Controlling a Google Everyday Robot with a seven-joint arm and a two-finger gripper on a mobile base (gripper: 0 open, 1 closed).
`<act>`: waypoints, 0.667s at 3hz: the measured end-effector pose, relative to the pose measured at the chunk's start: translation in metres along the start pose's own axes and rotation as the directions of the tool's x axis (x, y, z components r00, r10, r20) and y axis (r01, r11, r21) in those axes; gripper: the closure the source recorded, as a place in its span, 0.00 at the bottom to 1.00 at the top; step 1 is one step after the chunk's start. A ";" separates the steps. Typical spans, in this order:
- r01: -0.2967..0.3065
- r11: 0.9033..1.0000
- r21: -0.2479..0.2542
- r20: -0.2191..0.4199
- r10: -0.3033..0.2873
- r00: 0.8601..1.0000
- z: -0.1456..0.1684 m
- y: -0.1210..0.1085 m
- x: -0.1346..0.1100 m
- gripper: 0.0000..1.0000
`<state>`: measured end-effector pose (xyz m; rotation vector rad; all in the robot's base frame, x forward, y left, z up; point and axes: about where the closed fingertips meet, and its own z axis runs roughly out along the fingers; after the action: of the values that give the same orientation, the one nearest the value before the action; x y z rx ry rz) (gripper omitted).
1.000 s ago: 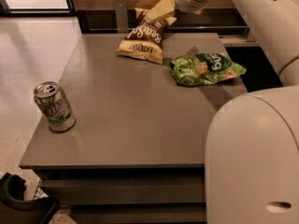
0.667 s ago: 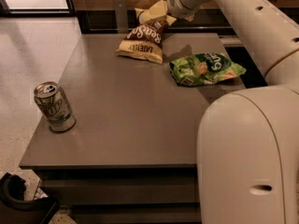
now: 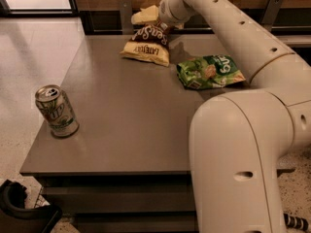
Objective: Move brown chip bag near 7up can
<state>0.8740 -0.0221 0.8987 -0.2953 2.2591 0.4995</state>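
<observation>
Three things on the surface (image 3: 126, 130): the 7up can (image 3: 56, 111), the brown chip bag (image 3: 146, 46) and a green chip bag (image 3: 209, 72), in that order from left to right.
Lower left corner: a dark object (image 3: 19, 212) sits on the floor below the front left corner of the surface; what it is cannot be told.
7up can: upright at the left edge of the surface, in the left middle of the frame, with its shiny top showing and its green logo facing the camera.
Brown chip bag: at the far edge of the surface, upper centre of the frame, well apart from the 7up can. Its lower end rests on the surface and its pale yellow upper end is raised.
End effector (image 3: 163, 24): at the top centre of the frame, open at the raised upper end of the brown chip bag; the wrist hides most of it.
Green chip bag: lying flat just right of the brown chip bag, not touching it.
Arm (image 3: 243, 38): it runs from the large white body at the lower right up to the top centre, passing above the green chip bag.
</observation>
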 end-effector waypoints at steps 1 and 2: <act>-0.024 1.000 0.012 0.000 0.024 1.000 0.018 0.002 0.005 0.00; -0.033 0.999 0.024 -0.043 0.034 0.999 0.044 0.009 0.020 0.03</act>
<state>0.8867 0.0041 0.8593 -0.2595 2.3140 0.4875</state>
